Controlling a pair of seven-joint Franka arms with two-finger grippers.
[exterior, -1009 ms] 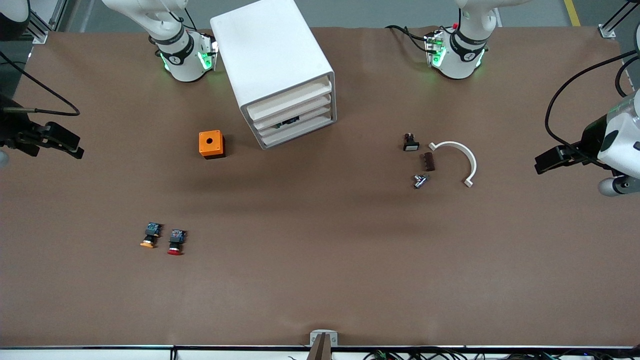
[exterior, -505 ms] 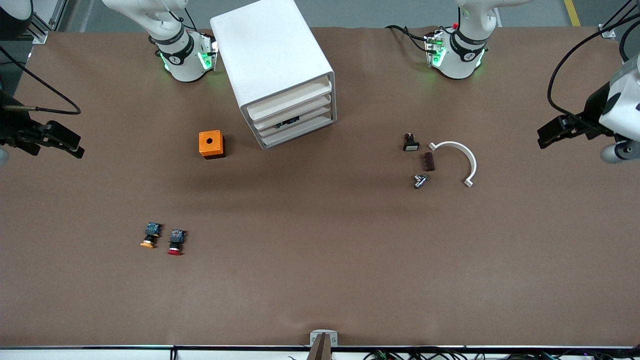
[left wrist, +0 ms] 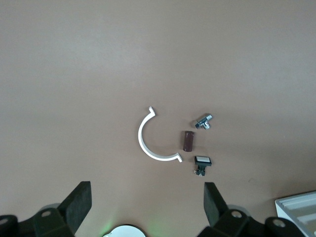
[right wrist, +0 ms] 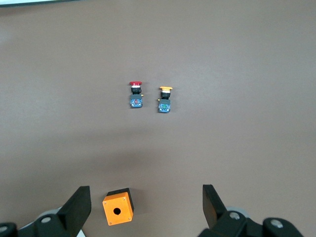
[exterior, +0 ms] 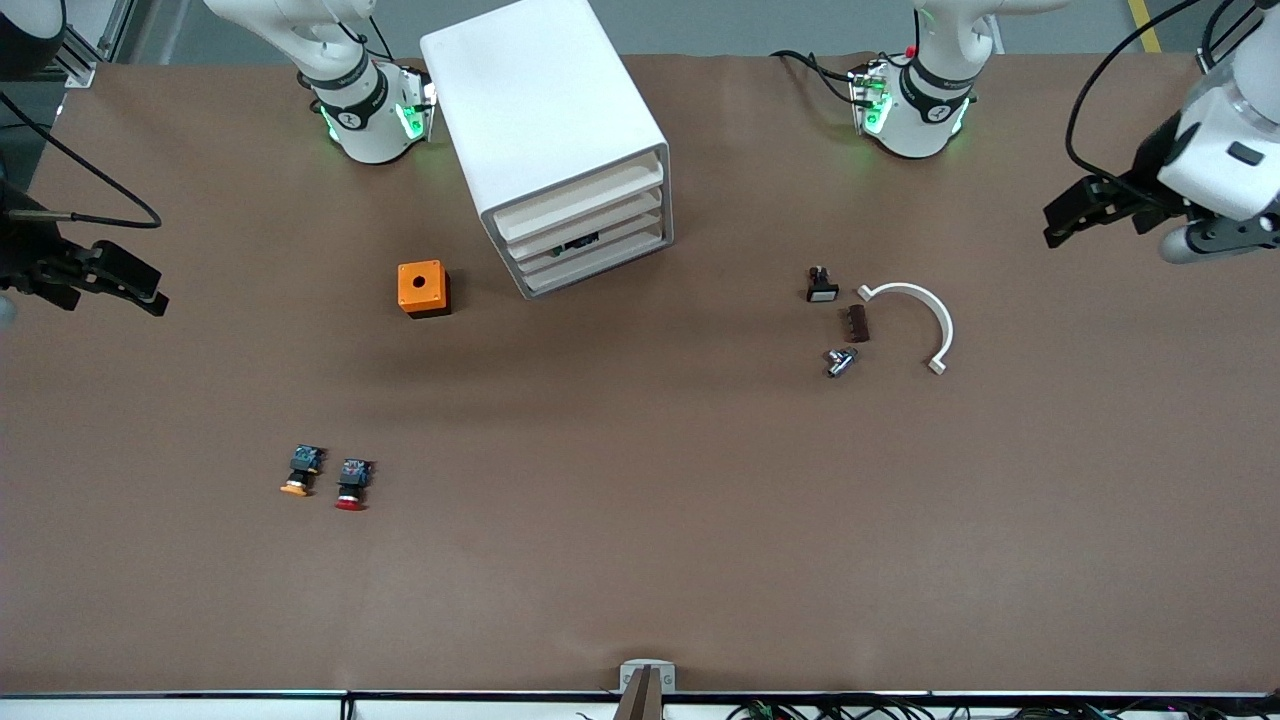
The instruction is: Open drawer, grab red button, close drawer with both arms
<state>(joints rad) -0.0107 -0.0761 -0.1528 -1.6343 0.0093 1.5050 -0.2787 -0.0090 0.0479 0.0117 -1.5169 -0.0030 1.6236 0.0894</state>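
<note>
The button (exterior: 352, 484), with a red cap and a dark body, lies on the brown table toward the right arm's end; it also shows in the right wrist view (right wrist: 135, 94). The white drawer cabinet (exterior: 560, 150) stands near the arms' bases with all its drawers (exterior: 590, 235) pushed in. My right gripper (exterior: 140, 285) hangs open and empty over the table's edge at its own end, well away from the button; its wrist view shows it (right wrist: 146, 200) wide open. At the other end my left gripper (exterior: 1072, 215) is up in the air, open and empty (left wrist: 146, 197).
An orange-capped switch (exterior: 300, 472) lies beside the button. An orange box with a hole (exterior: 422, 288) sits next to the cabinet. Toward the left arm's end lie a white curved piece (exterior: 941, 311), a brown block (exterior: 857, 323), a metal fitting (exterior: 840, 361) and a small white-capped switch (exterior: 821, 286).
The left arm has swung its gripper toward the side of the table where the bases stand. The right arm and the objects have not moved.
</note>
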